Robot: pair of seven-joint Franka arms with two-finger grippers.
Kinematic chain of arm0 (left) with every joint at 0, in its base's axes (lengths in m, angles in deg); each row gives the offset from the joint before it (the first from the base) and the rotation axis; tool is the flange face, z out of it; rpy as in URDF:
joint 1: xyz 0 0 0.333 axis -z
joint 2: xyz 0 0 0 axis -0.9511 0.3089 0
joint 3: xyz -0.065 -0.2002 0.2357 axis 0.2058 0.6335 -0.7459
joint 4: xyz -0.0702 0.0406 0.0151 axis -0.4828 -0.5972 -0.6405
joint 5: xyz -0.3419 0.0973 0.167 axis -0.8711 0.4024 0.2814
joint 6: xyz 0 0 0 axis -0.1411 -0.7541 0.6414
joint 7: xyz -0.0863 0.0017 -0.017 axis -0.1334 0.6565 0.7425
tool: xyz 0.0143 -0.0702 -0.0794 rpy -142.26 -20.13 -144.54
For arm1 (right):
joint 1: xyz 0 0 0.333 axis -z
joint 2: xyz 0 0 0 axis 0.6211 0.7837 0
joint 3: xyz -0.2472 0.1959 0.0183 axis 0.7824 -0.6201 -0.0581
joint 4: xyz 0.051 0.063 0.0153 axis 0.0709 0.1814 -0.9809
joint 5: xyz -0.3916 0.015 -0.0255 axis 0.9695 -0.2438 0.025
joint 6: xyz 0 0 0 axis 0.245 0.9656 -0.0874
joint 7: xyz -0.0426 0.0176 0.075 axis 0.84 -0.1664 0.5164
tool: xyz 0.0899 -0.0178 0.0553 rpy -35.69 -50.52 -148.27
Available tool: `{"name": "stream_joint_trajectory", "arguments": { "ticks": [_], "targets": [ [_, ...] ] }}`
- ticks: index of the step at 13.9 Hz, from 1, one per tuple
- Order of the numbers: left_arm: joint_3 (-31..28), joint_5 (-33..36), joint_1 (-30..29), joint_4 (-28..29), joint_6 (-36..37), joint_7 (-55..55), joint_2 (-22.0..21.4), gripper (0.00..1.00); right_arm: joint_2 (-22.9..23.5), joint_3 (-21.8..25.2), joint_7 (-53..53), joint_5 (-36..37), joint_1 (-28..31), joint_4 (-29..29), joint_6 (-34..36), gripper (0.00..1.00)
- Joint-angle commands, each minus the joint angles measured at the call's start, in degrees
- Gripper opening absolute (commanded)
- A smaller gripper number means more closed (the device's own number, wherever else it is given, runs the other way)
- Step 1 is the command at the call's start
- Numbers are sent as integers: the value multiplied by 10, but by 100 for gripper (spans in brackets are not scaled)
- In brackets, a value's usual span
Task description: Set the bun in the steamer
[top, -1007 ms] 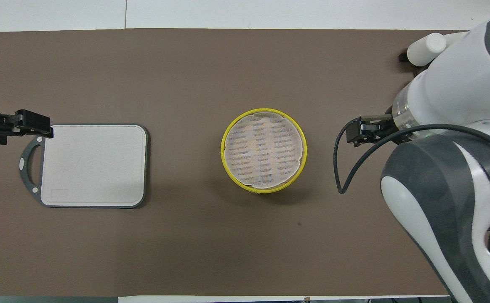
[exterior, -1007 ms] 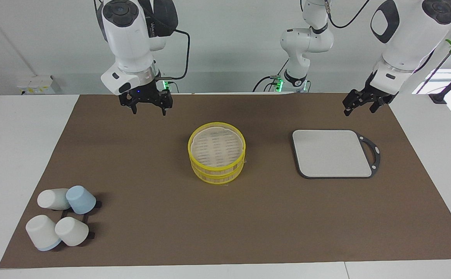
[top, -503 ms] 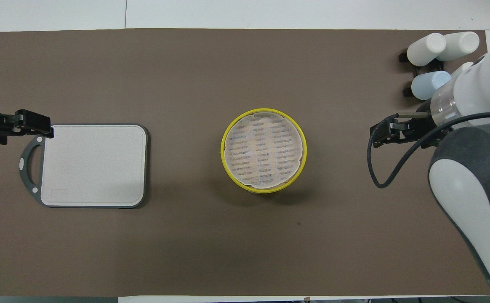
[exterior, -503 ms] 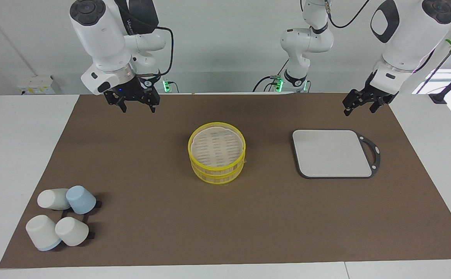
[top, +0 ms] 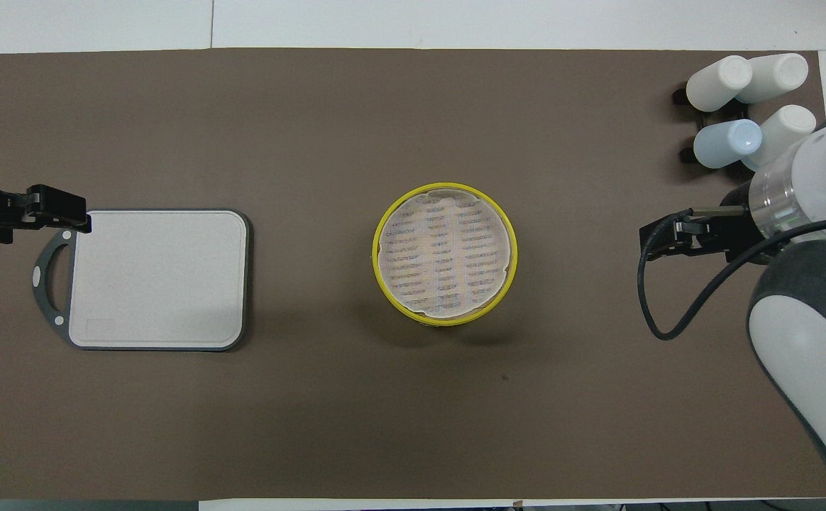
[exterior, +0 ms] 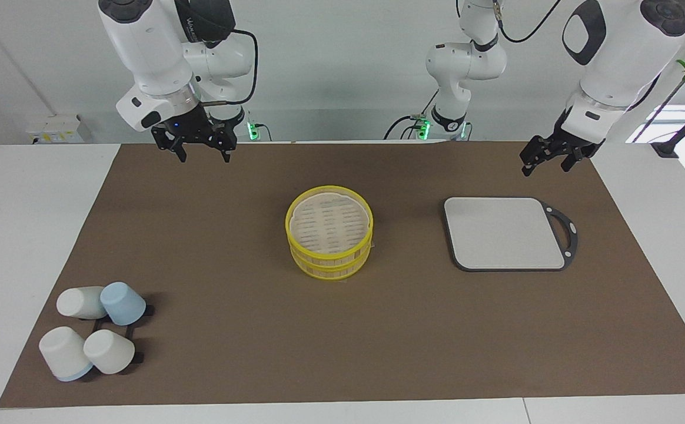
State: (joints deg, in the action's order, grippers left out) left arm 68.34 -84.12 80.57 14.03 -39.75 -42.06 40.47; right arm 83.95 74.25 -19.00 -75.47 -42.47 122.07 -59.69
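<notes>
Round slatted steamer (exterior: 329,231), yellow-rimmed w/ pale lid on, is set mid-mat; bun can't be seen. Flat grey square board (exterior: 504,233) lies at its 3 o'clock in facing view. Right gripper (exterior: 200,154) and left gripper (exterior: 546,162) are held over the mat, fingers apart, nothing gripped.

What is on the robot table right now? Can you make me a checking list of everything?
Surface: brown mat over a white table.
Job's things: steamer mid-mat, lid on; no bun seen.
Clutter: grey board toward the left arm's end; four cups, white and blue, tipped on a black rack toward the right arm's end, farther from the robots than the steamer.
Hands: left hand open, empty, above the mat's edge by the board; right hand open, empty, above the mat toward the right arm's end.
Cables: black cable looping off the right arm.
Surroundings: white wall, a third arm by it.
</notes>
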Motion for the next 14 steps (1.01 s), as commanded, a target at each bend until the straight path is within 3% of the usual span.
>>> {"name": "stream_joint_trajectory", "arguments": {
  "ticks": [1,14],
  "targets": [
    [4,-7,-7,-9,5,-9,1,100,-11,24,-30,-13,3,12,-10,100],
    [3,-8,-7,-9,5,-8,1,100,-9,59,-81,-7,19,-4,-11,100]
  ]
}}
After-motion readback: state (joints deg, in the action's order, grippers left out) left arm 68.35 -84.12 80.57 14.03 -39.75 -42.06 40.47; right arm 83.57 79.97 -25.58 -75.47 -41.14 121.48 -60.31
